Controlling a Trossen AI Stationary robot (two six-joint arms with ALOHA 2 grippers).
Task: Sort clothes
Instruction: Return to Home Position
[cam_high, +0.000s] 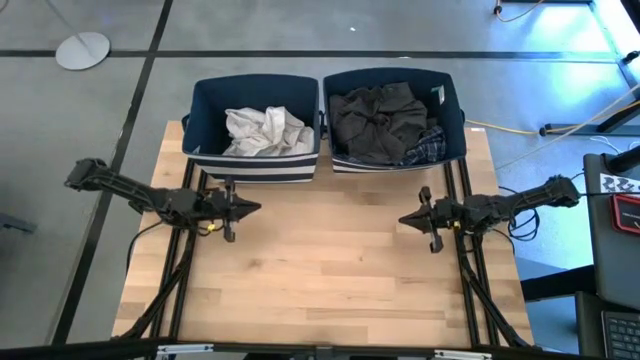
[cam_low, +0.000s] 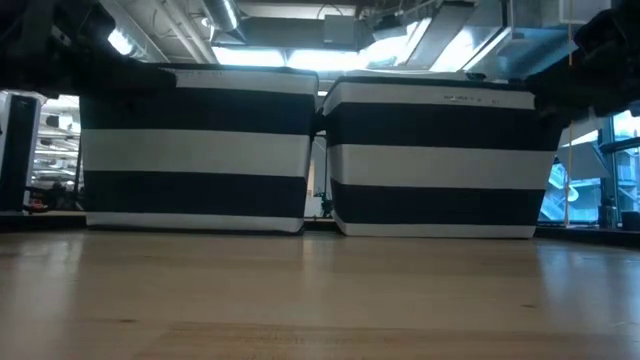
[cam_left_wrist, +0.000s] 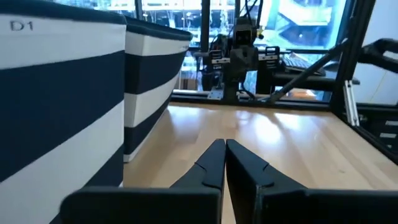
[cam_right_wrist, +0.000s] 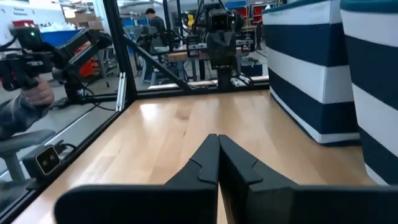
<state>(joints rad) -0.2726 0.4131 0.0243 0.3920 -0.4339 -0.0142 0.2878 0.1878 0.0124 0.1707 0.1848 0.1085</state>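
Observation:
A white garment (cam_high: 262, 131) lies crumpled in the left navy bin (cam_high: 205, 100). A dark grey garment (cam_high: 375, 120) lies in the right navy bin (cam_high: 455, 105), with a blue-white plaid shirt (cam_high: 428, 148) showing at its near right corner. The dark green garment does not show. My left gripper (cam_high: 255, 208) is shut and empty above the table's left side, in front of the left bin. My right gripper (cam_high: 405, 217) is shut and empty above the table's right side, in front of the right bin. The two grippers point at each other.
The two striped bins (cam_low: 195, 150) (cam_low: 440, 155) stand side by side at the table's far edge. The bare wooden tabletop (cam_high: 320, 270) stretches between and in front of the arms. A person's hand with a device (cam_right_wrist: 28, 93) shows beyond the table's edge in the right wrist view.

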